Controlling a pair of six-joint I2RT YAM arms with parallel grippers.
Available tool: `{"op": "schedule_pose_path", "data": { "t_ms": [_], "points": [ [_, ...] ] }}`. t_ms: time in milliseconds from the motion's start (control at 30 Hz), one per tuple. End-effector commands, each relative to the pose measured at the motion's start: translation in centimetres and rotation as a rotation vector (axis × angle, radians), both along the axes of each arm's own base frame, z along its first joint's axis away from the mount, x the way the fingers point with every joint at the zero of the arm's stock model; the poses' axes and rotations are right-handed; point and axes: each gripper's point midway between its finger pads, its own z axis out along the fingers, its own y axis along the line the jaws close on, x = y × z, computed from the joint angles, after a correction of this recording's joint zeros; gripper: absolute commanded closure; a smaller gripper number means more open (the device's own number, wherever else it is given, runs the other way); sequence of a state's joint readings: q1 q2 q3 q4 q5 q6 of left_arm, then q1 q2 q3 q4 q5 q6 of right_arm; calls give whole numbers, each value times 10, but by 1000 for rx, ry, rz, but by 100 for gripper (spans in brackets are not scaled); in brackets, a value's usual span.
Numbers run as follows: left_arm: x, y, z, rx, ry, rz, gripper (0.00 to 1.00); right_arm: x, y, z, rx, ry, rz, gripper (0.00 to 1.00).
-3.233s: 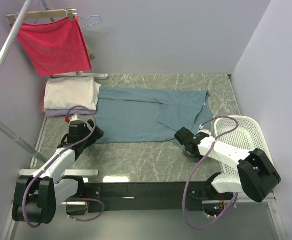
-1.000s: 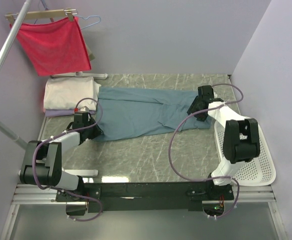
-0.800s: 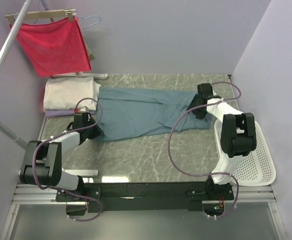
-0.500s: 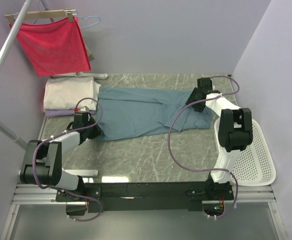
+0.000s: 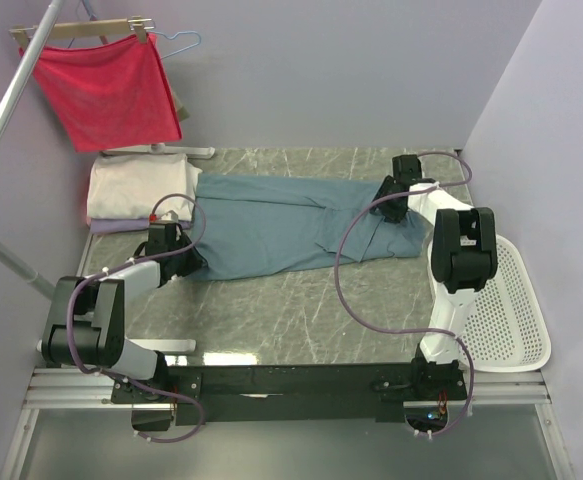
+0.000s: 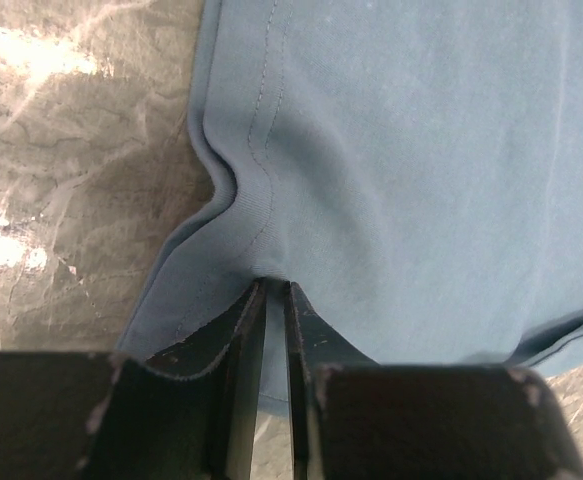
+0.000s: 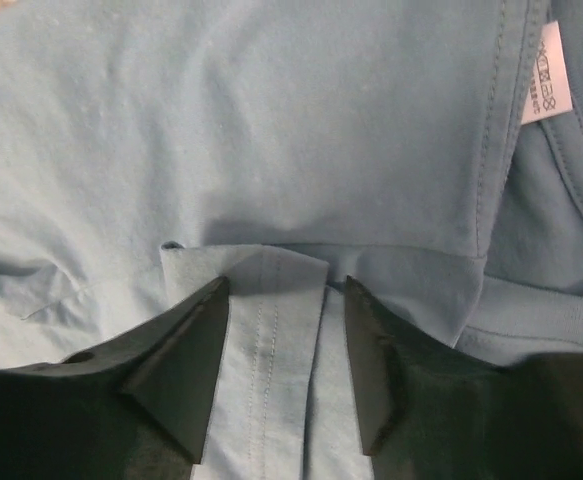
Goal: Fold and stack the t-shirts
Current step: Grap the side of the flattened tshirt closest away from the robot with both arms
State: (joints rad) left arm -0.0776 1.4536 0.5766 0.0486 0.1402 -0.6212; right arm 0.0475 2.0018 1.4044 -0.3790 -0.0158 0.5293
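The teal-blue t-shirt [image 5: 271, 225] lies spread across the marble table, its hem end at the left and its collar end at the right. My left gripper [image 5: 185, 258] is at the shirt's near left corner. In the left wrist view its jaws [image 6: 273, 288] are pinched on the puckered hem [image 6: 233, 215]. My right gripper [image 5: 389, 203] is over the shirt's far right end. In the right wrist view it [image 7: 286, 282] stands open astride a folded stitched strip [image 7: 271, 330] of the shirt, beside the collar label [image 7: 545, 72]. A cream-white folded t-shirt [image 5: 139, 187] rests on a lavender one [image 5: 121, 226] at the back left.
A red cloth [image 5: 106, 90] hangs on a wooden hanger [image 5: 81, 28] from a slanted rail at the back left. A white perforated basket [image 5: 506, 310] sits at the right edge of the table. Grey walls close in the back and right sides.
The right gripper has moved a long way back along the shirt's right end, its elbow swinging in. The left gripper has come down and closed on the hem.
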Motion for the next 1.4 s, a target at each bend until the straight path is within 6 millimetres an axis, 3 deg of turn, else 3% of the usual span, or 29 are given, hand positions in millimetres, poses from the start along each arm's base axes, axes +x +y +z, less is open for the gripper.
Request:
{"op": "schedule_pose_path", "data": {
  "t_ms": [0, 67, 167, 667, 733, 767, 867, 967, 1000, 1067, 1100, 1200, 1367],
  "points": [
    [0, 1, -5, 10, 19, -10, 80, 18, -2, 15, 28, -72, 27, 48],
    [1, 0, -5, 7, 21, -11, 80, 21, -3, 16, 35, -87, 29, 57],
    [1, 0, -7, 7, 28, -16, 80, 21, -2, 14, 53, -89, 39, 62],
    [0, -4, -10, -4, 43, -34, 82, 21, 4, -7, 105, -31, 68, 62],
    [1, -3, -10, -4, 38, -33, 82, 22, 6, -5, 110, -39, 75, 69],
    [1, -3, -10, -4, 38, -33, 82, 23, 5, -4, 108, -45, 74, 81],
    [1, -3, -9, -2, 35, -30, 82, 22, 4, 2, 100, -66, 70, 100],
    [0, -2, -8, 0, 34, -26, 82, 18, 4, 17, 100, -98, 73, 100],
    [1, -2, -7, 2, 30, -26, 82, 14, 4, 32, 102, -116, 71, 100],
    [-1, -3, -3, 0, 33, -33, 82, -3, 0, 38, 85, -79, 38, 100],
    [1, -2, 0, 4, 27, -31, 82, -9, -2, 61, 82, -117, 30, 100],
    [0, -4, 12, -4, 27, -39, 80, -37, -2, 84, 32, -133, 2, 100],
    [3, -3, 38, -2, -39, -30, 76, -85, 5, 96, 69, -149, -8, 100]
  ]
}}
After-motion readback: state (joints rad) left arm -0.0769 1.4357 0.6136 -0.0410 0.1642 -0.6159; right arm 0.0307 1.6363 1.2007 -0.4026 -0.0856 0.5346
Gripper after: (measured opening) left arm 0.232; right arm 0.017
